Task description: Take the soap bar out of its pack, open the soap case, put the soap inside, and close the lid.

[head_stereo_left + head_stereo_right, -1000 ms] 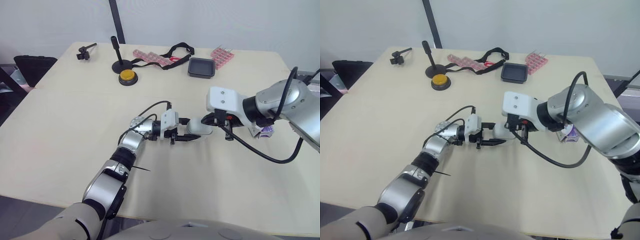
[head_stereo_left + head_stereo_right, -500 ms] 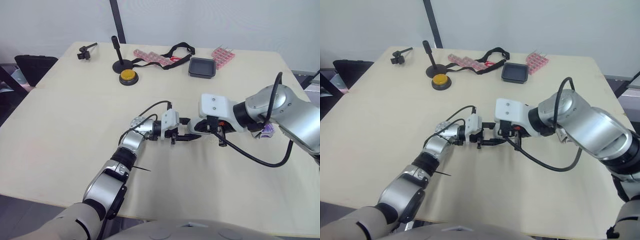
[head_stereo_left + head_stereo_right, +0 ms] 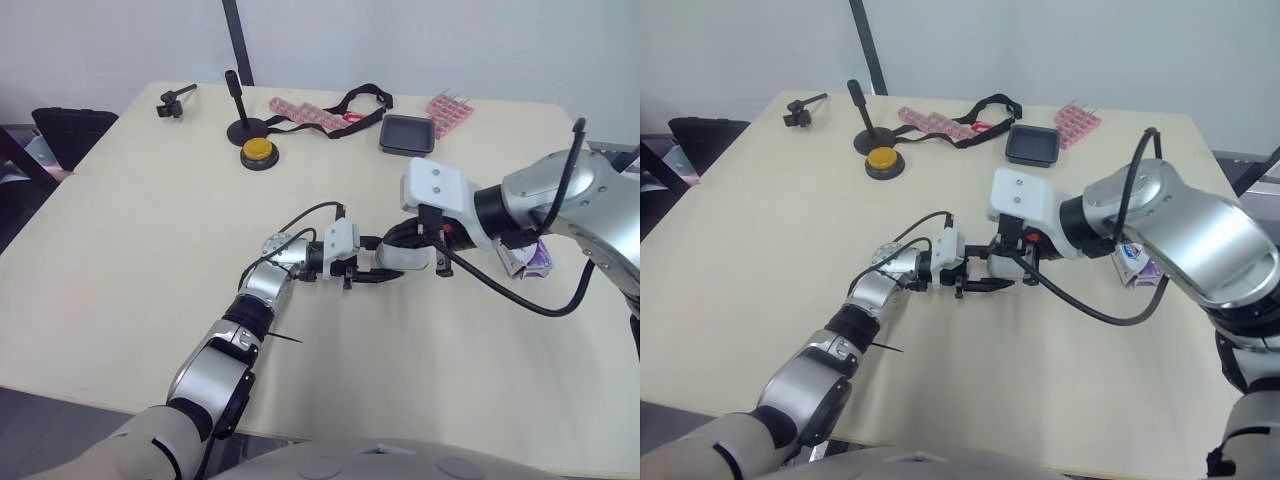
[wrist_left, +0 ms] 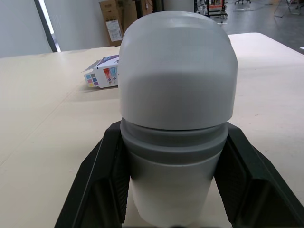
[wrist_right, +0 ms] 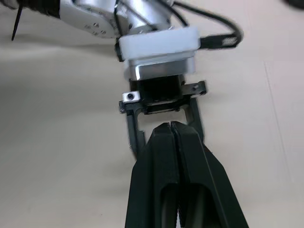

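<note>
**Item: soap case** [image 4: 176, 90]. White domed lid over a grey base. It lies near the middle of the counter [image 3: 150, 220], clamped by the base between the two fingers of the left pincer [image 3: 388, 270]. In the left wrist view the lid sits square on the base with no gap showing, so the case reads as shut.

**Item: soap pack** [image 3: 530, 262]. Small purple-and-white carton lying on the counter to the right, well apart from the case. It is free of both pincers and one end looks rumpled.

**Item: soap bar.** No loose bar lies on the counter. From these angles I cannot tell whether it is inside the case or in the pack.

**Item: right pincer** [image 5: 170, 127]. Fingers pressed together, gripping nothing. It is poised over the left pincer and the case, close above them.

**Sundries, far edge of the counter:** yellow button [image 3: 256, 151], black tray [image 3: 405, 135], black strap [image 3: 345, 103].

**Status of task:**
- If the rumpled pack is empty, the bar is probably already stowed. The work in hand would then be the last step, pressing or checking the lid.
- If the bar is in the pack, unpacking, opening, loading and closing all remain to be done.
- In either case the case is held firmly enough for a push from above.
</note>
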Robot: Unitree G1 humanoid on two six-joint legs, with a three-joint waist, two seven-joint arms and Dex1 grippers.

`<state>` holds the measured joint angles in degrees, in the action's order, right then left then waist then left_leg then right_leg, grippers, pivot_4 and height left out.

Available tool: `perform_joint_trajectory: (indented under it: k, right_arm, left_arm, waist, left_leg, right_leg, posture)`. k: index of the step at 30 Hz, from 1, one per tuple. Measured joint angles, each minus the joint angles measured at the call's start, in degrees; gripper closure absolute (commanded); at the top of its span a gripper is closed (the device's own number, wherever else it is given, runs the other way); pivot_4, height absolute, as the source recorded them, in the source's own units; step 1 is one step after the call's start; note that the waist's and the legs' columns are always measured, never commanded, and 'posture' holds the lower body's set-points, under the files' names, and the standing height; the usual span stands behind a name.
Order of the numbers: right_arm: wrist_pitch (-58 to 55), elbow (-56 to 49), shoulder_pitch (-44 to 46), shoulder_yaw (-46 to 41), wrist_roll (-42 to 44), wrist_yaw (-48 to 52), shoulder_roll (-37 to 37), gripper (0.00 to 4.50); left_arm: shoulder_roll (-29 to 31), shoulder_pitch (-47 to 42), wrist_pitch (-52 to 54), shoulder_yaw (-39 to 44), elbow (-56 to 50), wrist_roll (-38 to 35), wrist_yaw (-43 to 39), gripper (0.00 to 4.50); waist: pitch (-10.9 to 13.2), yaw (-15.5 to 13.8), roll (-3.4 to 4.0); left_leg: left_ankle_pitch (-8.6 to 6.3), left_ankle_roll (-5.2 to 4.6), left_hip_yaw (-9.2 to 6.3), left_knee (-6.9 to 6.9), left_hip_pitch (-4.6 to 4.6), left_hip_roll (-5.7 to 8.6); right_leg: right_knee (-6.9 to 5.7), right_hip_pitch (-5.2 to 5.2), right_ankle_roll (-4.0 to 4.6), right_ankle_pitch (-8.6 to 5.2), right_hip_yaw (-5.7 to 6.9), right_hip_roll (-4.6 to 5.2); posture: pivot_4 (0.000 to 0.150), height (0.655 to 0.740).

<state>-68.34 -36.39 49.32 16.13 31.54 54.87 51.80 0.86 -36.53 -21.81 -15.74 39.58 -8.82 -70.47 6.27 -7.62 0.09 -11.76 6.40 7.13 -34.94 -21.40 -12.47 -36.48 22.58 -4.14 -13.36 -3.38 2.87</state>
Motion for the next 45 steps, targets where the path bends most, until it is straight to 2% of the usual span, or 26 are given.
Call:
perform_joint_trajectory:
  k: [8, 20, 45]
  right_arm:
    - [4.2, 4.0, -5.9, -5.3, 0.0, -0.5, 2.4, 4.45]
    - [11.1, 3.8, -17.0, -8.9, 0.2, 3.8, 7.9, 4.45]
    - [14.1, 3.9, -17.0, -5.7, -3.0, 2.7, 6.9, 4.45]
  left_arm:
    - [0.2, 0.0, 0.0, 0.0, 0.0, -0.1, -0.1, 2.60]
    - [0.4, 0.0, 0.0, 0.0, -0.1, -0.2, -0.5, 2.60]
    - [1.1, 0.1, 0.1, 0.1, -0.2, -0.3, -0.3, 2.60]
  waist:
    - [0.0, 0.0, 0.00]
    - [0.0, 0.0, 0.00]
    - [0.0, 1.0, -0.01]
  left_leg:
    - [-0.01, 0.00, 0.00, 0.02, -0.02, 0.02]
    - [-0.01, -0.01, 0.01, 0.03, -0.02, 0.01]
    - [0.00, -0.02, 0.00, 0.02, 0.10, 0.00]
  right_leg:
    - [0.05, 0.00, 0.00, 0.00, -0.02, 0.00]
    - [0.09, -0.03, 0.00, 0.00, -0.03, 0.00]
    - [0.06, -0.15, 0.00, 0.00, -0.03, 0.00]
  posture:
    - [0.150, 0.7395]
    - [0.150, 0.7395]
    - [0.150, 0.7395]
